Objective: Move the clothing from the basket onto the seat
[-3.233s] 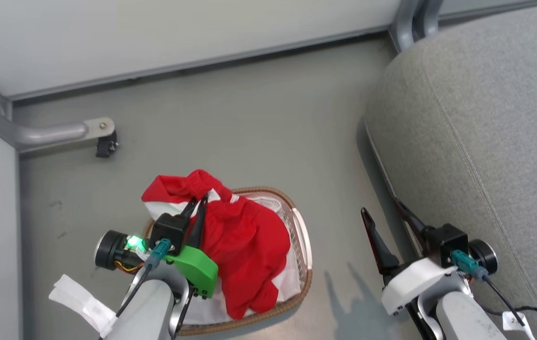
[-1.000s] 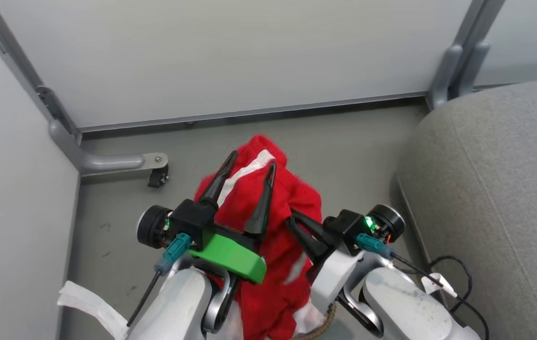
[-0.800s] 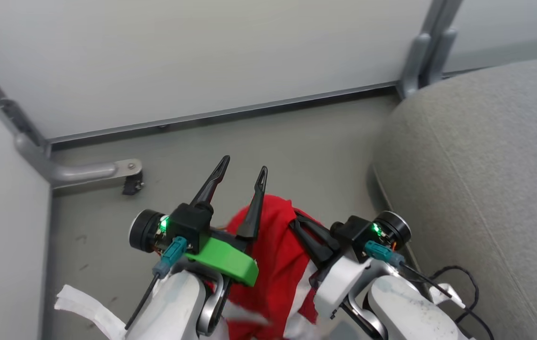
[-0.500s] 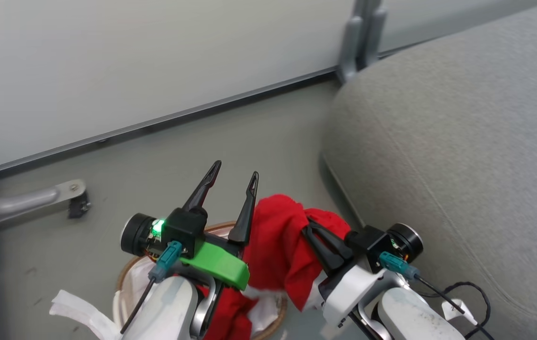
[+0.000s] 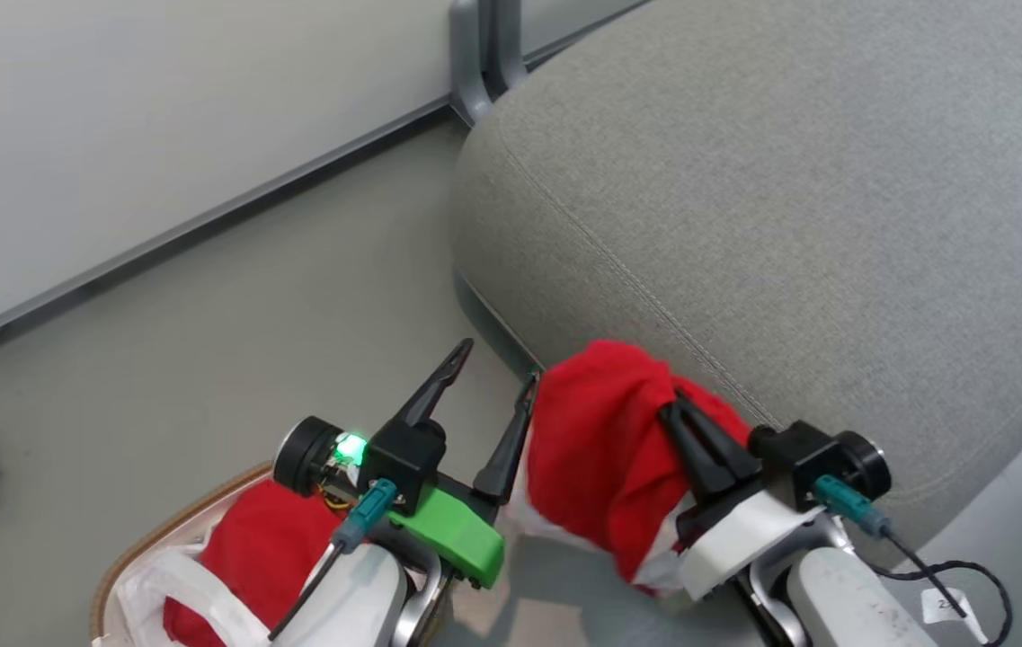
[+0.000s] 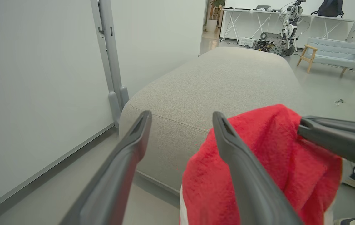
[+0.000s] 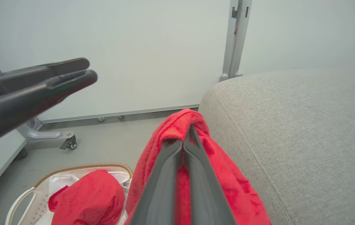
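— Where was the load?
— My right gripper was pinched shut on the red garment, which hung beside the seat's near left corner. My left gripper was spread wide and empty. I'd have carried it farther right over the seat before releasing. The other garment lay in the basket.

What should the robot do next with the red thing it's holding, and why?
Probably carry the right gripper up over the seat before opening. It is shut on the red clothing, which hangs at the seat's edge, not yet on top.
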`<state>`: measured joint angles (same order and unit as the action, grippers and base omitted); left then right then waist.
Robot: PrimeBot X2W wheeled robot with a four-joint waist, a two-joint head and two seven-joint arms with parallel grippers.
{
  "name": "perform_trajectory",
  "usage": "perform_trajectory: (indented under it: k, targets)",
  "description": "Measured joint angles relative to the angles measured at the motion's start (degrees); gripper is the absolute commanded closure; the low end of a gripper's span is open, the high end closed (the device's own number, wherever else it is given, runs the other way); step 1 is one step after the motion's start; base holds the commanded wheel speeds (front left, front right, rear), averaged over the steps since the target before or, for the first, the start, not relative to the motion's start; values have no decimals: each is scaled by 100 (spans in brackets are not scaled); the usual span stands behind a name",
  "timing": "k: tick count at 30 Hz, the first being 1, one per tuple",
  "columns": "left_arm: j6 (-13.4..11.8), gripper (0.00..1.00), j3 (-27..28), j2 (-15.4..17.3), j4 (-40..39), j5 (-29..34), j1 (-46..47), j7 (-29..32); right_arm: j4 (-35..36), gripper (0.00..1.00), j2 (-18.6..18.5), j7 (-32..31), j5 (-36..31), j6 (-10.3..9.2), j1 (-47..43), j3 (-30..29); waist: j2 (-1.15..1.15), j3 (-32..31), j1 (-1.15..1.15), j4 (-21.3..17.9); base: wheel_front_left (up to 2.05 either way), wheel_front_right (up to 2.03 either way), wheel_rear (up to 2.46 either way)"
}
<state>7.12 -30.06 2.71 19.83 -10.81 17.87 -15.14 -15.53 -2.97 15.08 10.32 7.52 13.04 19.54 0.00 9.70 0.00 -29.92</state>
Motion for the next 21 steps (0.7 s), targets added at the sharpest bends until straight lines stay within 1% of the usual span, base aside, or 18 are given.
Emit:
perform_trajectory:
  k: [5,8,11,15,17,21]
  targets:
    - [20,0,-201,0,86,2,67,1,238,100,-1,0,-233,0,64,-391,0,233,0,-132,5,5,5]
    - [20,0,-236,44,84,36,131,1,312,100,-73,0,-491,1,526,-449,0,397,0,-168,10,10,10]
    - [21,0,-265,209,58,37,158,1,335,100,-431,0,-667,1,1188,-582,0,594,0,-187,0,0,0]
    - [21,0,-265,415,-3,53,173,1,123,100,-926,1,-859,1,2150,-726,0,891,0,-201,0,0,0]
    - [22,0,-224,543,-60,83,202,0,-77,100,-1158,1,-933,1,2697,-810,0,1058,0,-205,0,0,0]
    - [25,0,-111,731,-167,154,263,1,-501,100,-1459,1,-1016,1,3662,-955,0,1383,0,-206,0,0,0]
